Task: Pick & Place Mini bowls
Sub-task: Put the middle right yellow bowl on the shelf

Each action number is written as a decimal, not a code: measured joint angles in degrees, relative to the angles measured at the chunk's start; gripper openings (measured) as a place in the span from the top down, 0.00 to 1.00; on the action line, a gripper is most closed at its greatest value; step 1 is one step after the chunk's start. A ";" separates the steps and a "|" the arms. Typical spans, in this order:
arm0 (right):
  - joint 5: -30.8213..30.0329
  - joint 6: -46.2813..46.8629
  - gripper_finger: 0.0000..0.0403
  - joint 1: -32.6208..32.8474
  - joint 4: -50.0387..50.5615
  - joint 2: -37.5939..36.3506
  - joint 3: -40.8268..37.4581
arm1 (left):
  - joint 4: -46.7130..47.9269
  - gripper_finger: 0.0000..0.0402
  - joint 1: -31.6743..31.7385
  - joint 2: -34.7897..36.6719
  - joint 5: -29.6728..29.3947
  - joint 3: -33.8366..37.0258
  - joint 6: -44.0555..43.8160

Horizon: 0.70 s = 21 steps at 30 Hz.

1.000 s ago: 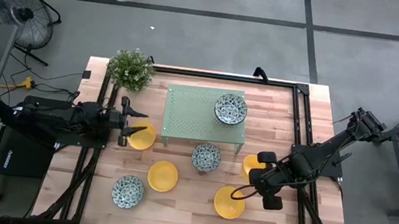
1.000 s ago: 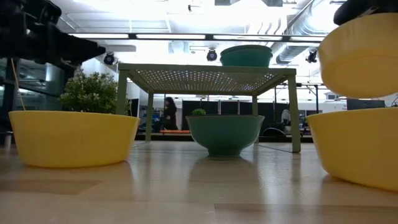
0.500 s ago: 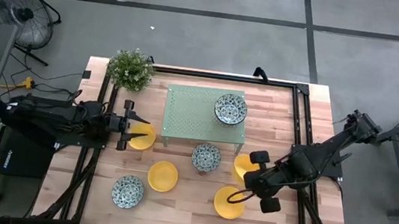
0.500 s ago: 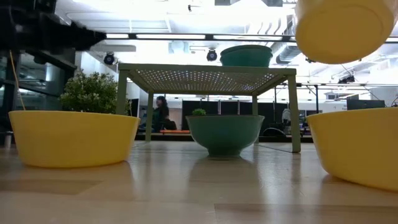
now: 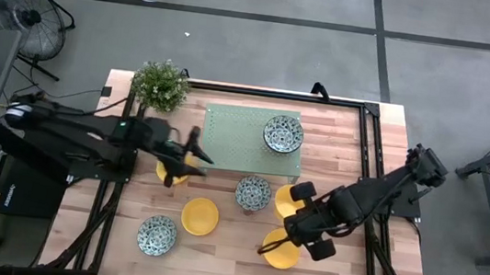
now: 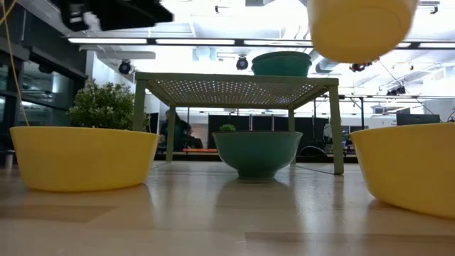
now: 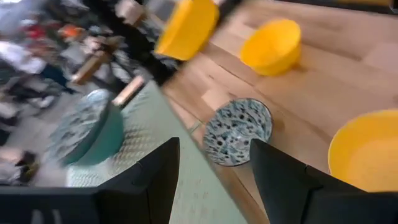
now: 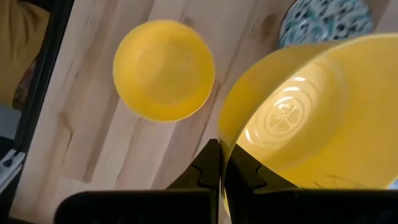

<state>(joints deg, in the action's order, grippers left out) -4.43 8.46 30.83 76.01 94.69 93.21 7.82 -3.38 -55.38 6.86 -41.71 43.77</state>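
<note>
Leftward has drifted the right gripper point(image 5: 284, 218), apparently clenched on a raised yellow bowl point(image 5: 285, 200).

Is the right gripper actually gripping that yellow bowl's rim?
Touching. The right wrist view shows the right gripper with its fingers shut on the yellow bowl rim, one each side.

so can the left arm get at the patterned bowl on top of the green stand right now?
Probably yes. The left gripper is open and empty, hovering at the stand's near edge. The patterned bowl sits uncovered on top at the far end, nothing between them. The right gripper is raised, shut on a yellow bowl.
</note>
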 joint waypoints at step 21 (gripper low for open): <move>3.66 -15.10 1.00 -0.94 -3.81 0.05 2.64 | 5.37 0.53 -0.16 -30.79 7.05 -28.90 31.53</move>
<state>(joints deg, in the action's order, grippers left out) -0.78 -6.64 29.89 72.20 94.74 95.85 13.18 -3.53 -86.17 13.92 -70.61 75.30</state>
